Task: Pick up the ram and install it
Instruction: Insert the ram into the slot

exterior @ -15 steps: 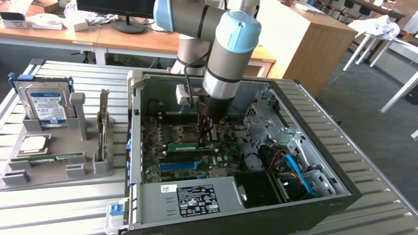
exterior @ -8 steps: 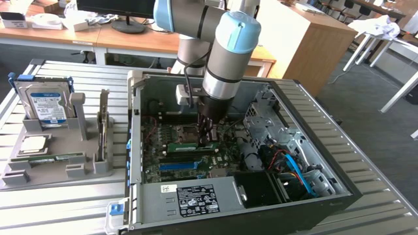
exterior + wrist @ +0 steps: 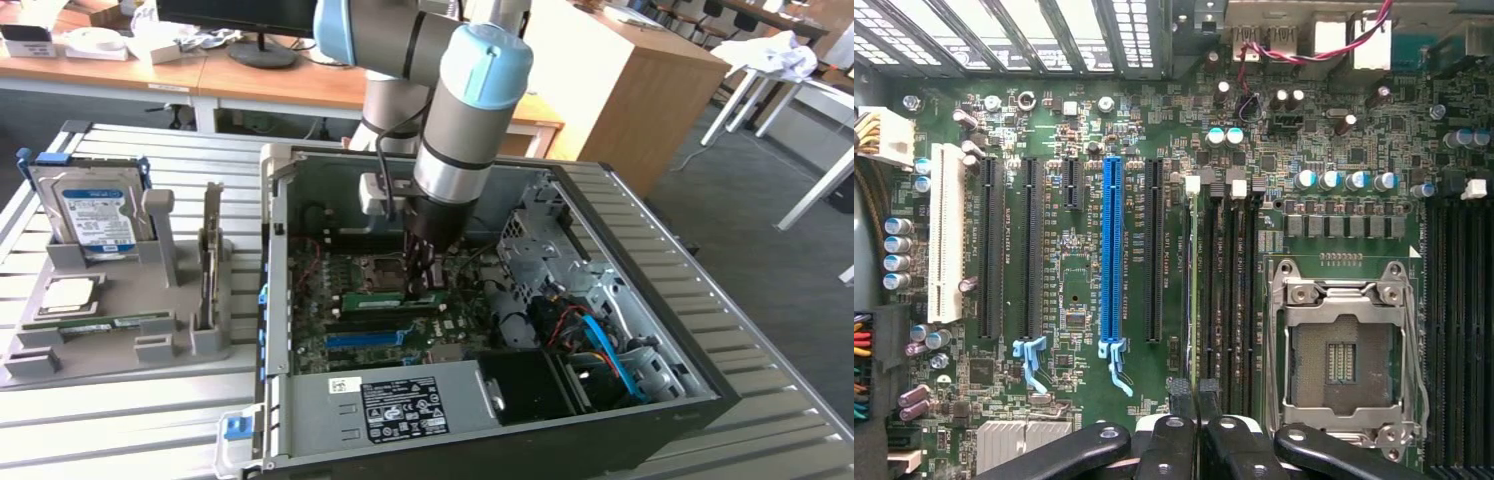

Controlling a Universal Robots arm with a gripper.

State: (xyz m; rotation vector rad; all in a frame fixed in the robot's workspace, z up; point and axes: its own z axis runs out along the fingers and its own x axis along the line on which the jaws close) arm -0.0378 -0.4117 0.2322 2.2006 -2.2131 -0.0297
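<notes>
Inside the computer case (image 3: 534,445), ram (image 3: 374,298) clamped in pincer (image 3: 424,290)

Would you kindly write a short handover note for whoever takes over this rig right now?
Gripper: shut on the slim green memory stick, down inside the open black computer case.
Stick: held level just above the green motherboard, near the dark memory slots beside the empty processor socket.
Done: stick picked up and brought to the board.
Left: seating; I cannot tell whether it sits in a slot yet.
</notes>
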